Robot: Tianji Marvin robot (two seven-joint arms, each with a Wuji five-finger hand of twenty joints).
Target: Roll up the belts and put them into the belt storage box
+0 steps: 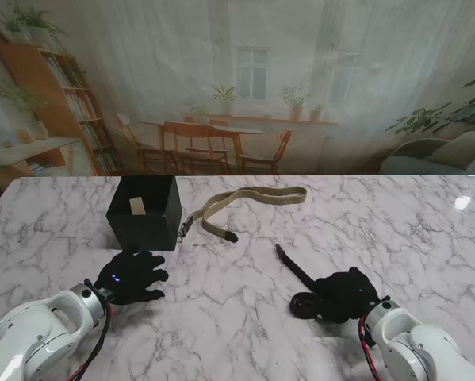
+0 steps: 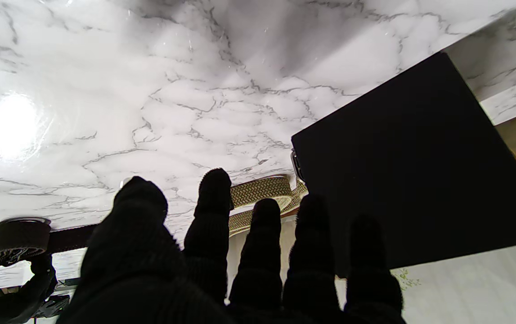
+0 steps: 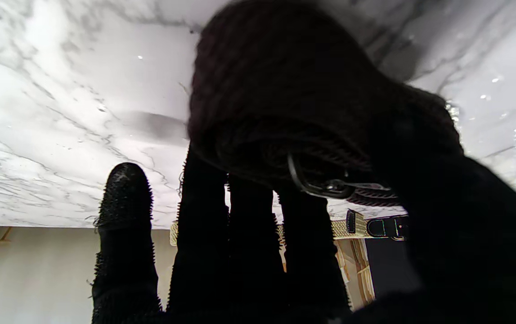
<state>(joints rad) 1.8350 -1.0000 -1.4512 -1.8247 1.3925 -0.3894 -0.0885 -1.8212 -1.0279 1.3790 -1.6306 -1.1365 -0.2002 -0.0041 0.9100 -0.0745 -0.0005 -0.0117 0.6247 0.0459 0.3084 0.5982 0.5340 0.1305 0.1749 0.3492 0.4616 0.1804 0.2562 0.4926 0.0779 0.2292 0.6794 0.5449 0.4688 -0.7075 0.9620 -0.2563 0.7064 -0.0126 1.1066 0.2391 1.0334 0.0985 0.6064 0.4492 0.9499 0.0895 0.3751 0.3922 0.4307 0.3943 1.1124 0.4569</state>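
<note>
- Right hand is curled around the part-rolled black belt; the coil sits at the fingers and the free tail runs out toward 11 o'clock.
- Judgement: keep the coil tight, feed the tail in evenly and keep the thumb on the outer wrap so it doesn't spring open.
- Left hand holds nothing, fingers spread, just nearer than the belt storage box.
- Tan belt lies unrolled at the box's 3 o'clock, its buckle beside the wall.
</note>
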